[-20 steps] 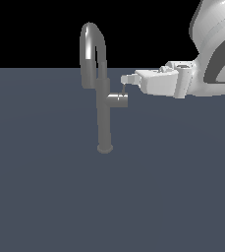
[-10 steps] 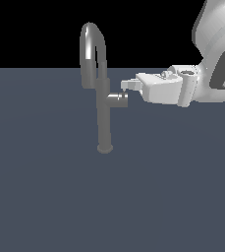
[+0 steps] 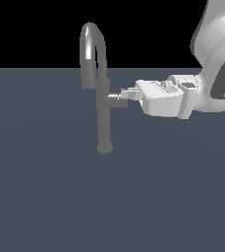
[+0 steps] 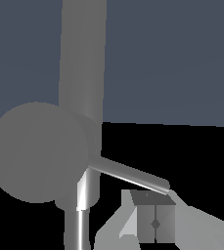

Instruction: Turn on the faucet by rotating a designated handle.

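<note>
Dark slate floor under a black backdrop carries the faucet (image 3: 103, 98) at upper centre of the exterior view. Its handle (image 4: 130, 176) juts from the side stub, touching the gripper (image 3: 128, 93); jaw spacing I cannot tell. Push steadily on the rod's tip, sweeping around the stub's axis.

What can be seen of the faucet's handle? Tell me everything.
The handle is a thin, straight, grey metal rod, glossy with a bright streak along it. It sticks out sideways from the round end of a short stub on the faucet column, below the arched spout. In the wrist view its free tip lies right at one finger of the claw; actual contact cannot be confirmed. In the exterior view the claw hides it.
</note>
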You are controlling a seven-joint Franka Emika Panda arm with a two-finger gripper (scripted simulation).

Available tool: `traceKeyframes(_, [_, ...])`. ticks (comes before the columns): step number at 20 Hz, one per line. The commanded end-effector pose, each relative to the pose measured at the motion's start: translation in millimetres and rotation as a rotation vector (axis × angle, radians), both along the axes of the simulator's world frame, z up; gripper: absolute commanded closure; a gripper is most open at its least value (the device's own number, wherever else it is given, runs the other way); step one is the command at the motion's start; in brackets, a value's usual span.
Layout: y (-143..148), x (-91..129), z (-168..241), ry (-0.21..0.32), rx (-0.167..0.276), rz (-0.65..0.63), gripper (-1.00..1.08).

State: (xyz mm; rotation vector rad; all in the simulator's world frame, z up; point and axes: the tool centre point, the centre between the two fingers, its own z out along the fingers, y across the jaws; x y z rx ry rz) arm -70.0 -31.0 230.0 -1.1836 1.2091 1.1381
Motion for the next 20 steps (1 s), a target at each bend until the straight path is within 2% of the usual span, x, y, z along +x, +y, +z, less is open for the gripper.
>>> traceKeyframes(1, [0, -4, -17, 0.017, 0.001, -0.001, 1.08])
traceKeyframes(7, [1, -9, -48, 0.037, 0.002, -0.001, 1.08])
traceKeyframes(8, [0, -1, -25, -0.004, 0.003, 0.002, 1.08])
traceKeyframes(19, [0, 6, -75, 0.036, 0.002, -0.001, 1.08])
traceKeyframes(20, [-1, 13, -43, -0.019, 0.009, 0.009, 1.08])
